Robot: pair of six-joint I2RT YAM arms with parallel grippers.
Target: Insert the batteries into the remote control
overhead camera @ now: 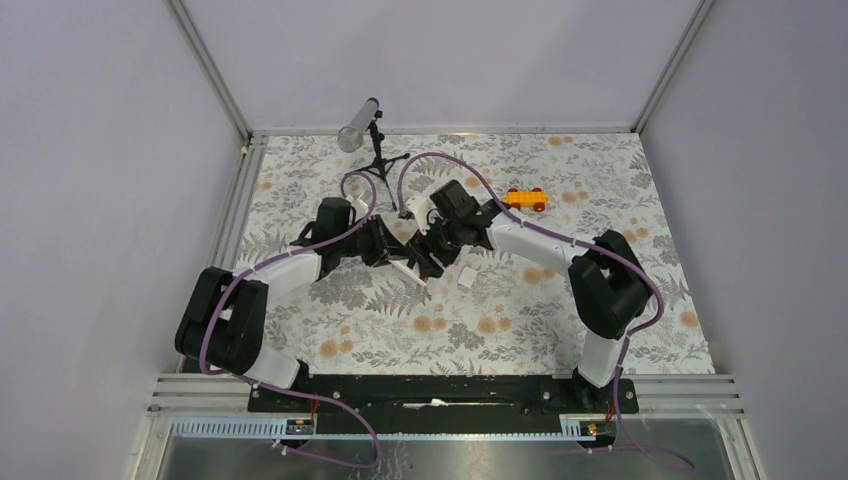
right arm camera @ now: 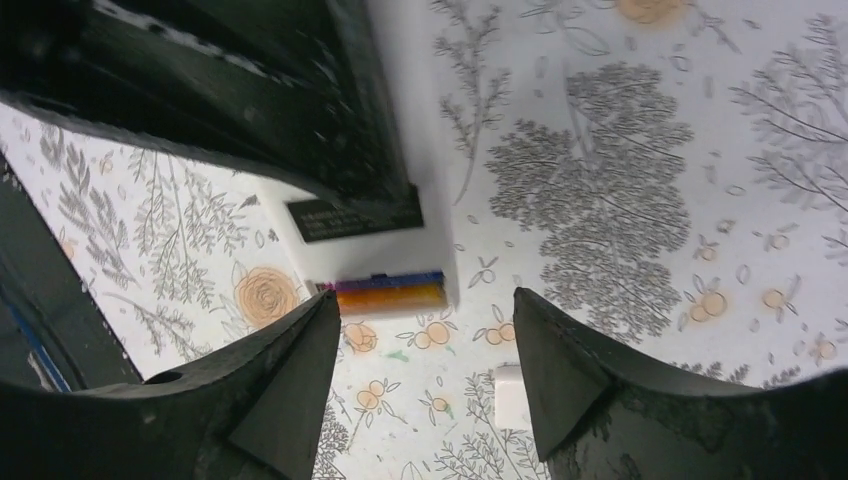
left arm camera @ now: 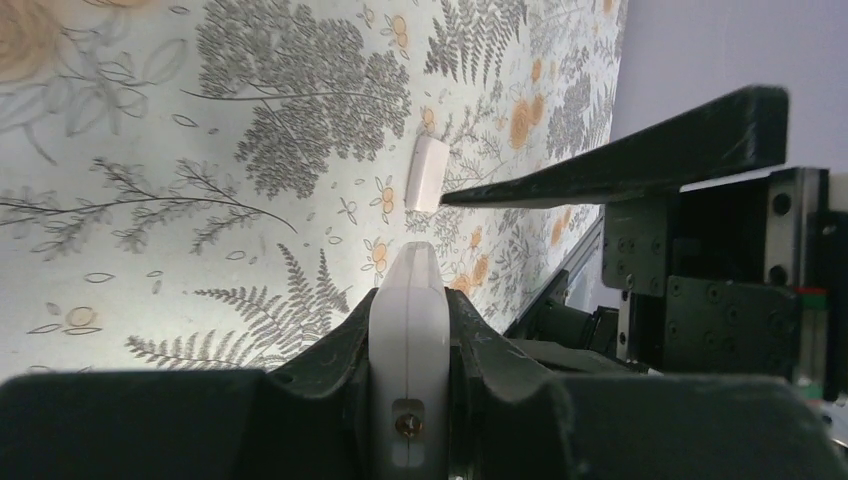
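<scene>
My left gripper [left arm camera: 410, 300] is shut on the edges of the white remote control [left arm camera: 408, 335] and holds it back side up over the middle of the table [overhead camera: 405, 270]. In the right wrist view its white back [right arm camera: 432, 250] shows an open compartment. The two batteries lie in it side by side, the blue-purple one [right arm camera: 390, 282] and the orange one [right arm camera: 392, 297]. My right gripper [right arm camera: 422, 300] is open and empty just above that end of the remote [overhead camera: 432, 255]. A small white cover piece [right arm camera: 508, 395] lies on the mat below, apart from both grippers.
An orange toy car [overhead camera: 526, 199] sits on the floral mat [overhead camera: 560, 310] behind the right arm. A small black tripod with a grey tube [overhead camera: 362, 128] stands at the back. The white cover piece also shows in the top view [overhead camera: 465, 277] and the left wrist view [left arm camera: 427, 173].
</scene>
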